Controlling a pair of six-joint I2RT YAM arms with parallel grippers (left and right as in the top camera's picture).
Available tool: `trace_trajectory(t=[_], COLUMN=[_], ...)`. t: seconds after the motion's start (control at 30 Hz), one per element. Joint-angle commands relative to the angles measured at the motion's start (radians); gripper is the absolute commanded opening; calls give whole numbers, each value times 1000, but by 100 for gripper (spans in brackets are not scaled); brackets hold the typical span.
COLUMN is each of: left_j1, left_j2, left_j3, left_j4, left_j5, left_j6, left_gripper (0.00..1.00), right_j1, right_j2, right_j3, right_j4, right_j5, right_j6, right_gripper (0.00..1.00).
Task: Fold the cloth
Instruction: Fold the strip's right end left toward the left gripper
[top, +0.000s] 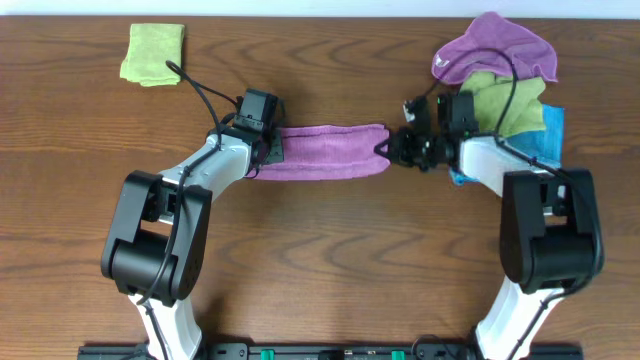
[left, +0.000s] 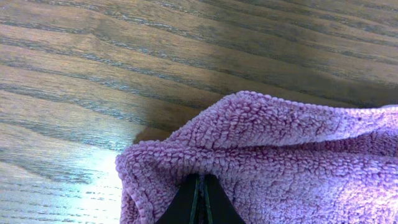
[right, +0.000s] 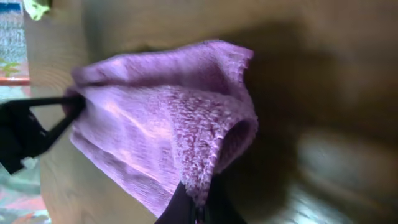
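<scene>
A purple cloth (top: 330, 150) lies in a narrow band between my two grippers on the middle of the table. My left gripper (top: 270, 150) is shut on the cloth's left end; in the left wrist view the fingertips (left: 200, 183) pinch the fuzzy purple fabric (left: 280, 149). My right gripper (top: 392, 150) is shut on the cloth's right end; in the right wrist view its fingers (right: 198, 208) clamp a folded edge of the cloth (right: 161, 124), and the left gripper shows as a dark shape at the far end.
A folded yellow-green cloth (top: 153, 52) lies at the back left. A pile of cloths, purple (top: 495, 48), olive green (top: 505, 100) and blue (top: 552, 130), sits at the back right, just behind the right arm. The table is brown wood (top: 330, 260).
</scene>
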Motion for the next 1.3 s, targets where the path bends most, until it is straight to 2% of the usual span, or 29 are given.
trace_trajectory(t=[0.0,0.07,0.13,0.47,0.77,1.03,1.27], left_j1=[-7,-7,-7,-7,-7,-9,-27], left_j2=[34,34,34,34,-21,-64,-64], left_j3=[-33,-33,-33,-33,-19,-19,-19], left_j4=[-29,-29,-28,10,14,22,19], left_j5=[61,61,74,139,239,232,145], left_j6=[-10,-25,-31,-81,-87,-86,-73], left_gripper=[6,6,6,6,6,6,6], right_j1=[51,102,142,336,316,316,316], right_j2=[-69,-74,-74,-71,-71,-71,-72], right_j3=[112,193,225,236,237,237,237], right_j4=[-106,-230,-272,-249,-272,-286,-286], right_j5=[127,262,325,475,473,469,469], right_j6=[-92,-145,-166,-169,-169,-169,-169], right_gripper=[2,1,1,1,1,1,1])
